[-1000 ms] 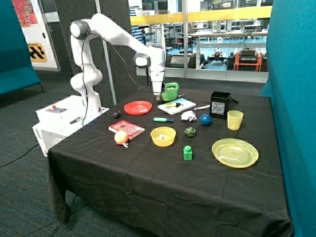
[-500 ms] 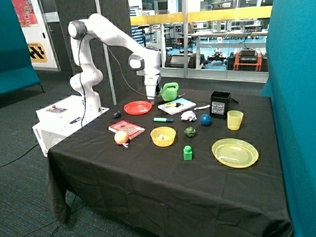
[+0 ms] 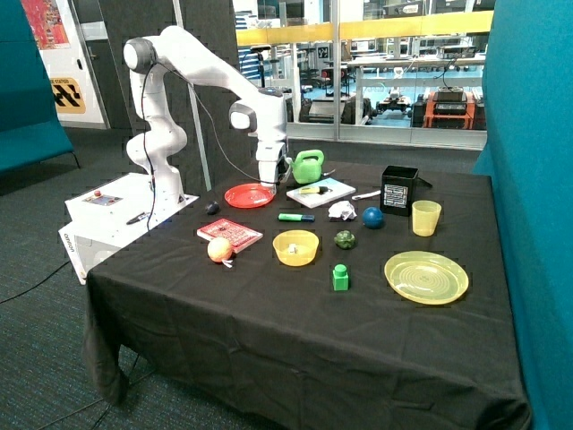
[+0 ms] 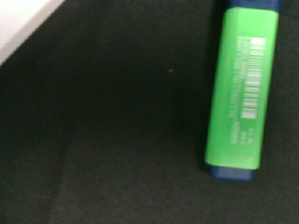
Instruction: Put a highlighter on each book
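A white book [image 3: 320, 192] lies at the back of the table with a yellow highlighter [image 3: 313, 189] on it. A green highlighter [image 3: 295, 217] with dark ends lies on the black cloth in front of that book. It lies at the right of the wrist view [image 4: 240, 91], with a corner of the white book [image 4: 21, 16] beside it. A red book [image 3: 230, 234] with a pale patterned cover lies nearer the front, with nothing on it. My gripper [image 3: 271, 182] hangs low between the red plate [image 3: 250, 194] and the white book, just behind the green highlighter.
A green jug [image 3: 308, 167] stands behind the white book. Further along the table are crumpled paper [image 3: 341, 210], a blue ball [image 3: 372, 217], a black box [image 3: 398, 189] and a yellow cup [image 3: 426, 217]. Nearer the front are a yellow bowl [image 3: 295, 246], a peach-coloured fruit [image 3: 219, 249], a green block [image 3: 340, 278] and a yellow plate [image 3: 426, 277].
My gripper has moved away from the white book toward the red plate and come lower. The yellow highlighter stays on the white book. Nothing else has moved.
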`<state>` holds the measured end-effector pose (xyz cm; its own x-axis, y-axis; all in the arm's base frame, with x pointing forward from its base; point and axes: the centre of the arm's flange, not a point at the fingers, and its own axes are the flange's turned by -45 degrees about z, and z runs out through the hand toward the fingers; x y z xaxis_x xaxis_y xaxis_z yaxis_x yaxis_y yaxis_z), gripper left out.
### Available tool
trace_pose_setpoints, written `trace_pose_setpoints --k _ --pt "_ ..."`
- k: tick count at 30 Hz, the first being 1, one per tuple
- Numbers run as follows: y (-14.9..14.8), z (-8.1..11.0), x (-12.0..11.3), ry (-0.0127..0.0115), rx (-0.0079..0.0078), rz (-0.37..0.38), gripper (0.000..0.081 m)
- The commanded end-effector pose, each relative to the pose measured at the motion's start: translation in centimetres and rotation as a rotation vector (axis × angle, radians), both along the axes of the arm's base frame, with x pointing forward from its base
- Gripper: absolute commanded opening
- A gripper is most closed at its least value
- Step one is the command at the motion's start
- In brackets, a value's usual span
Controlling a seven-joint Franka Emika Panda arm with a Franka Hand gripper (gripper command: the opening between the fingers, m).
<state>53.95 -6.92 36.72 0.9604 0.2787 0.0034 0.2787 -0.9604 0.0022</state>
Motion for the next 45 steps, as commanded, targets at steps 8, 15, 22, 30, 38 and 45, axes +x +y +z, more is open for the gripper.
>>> trace_pose_setpoints --k 8,15,22,30,38,45 --pt "-2.4 -2.6 1.5 0.0038 0.0013 -0.054 0.0546" --pt "-1.5 -4.3 1.8 0.0039 0.0012 -0.043 0.0553" --pt "-0.1 -5.6 2.7 0.0039 0.0012 -0.026 0.0552" --pt "0.5 -6.5 3.6 0.0039 0.0012 -0.017 0.0546" --pt "0.8 -7.1 4.6 0.0039 0.0012 -0.013 0.0534" --pt "1.4 -8.5 4.7 0.0039 0.0012 -0.020 0.0511"
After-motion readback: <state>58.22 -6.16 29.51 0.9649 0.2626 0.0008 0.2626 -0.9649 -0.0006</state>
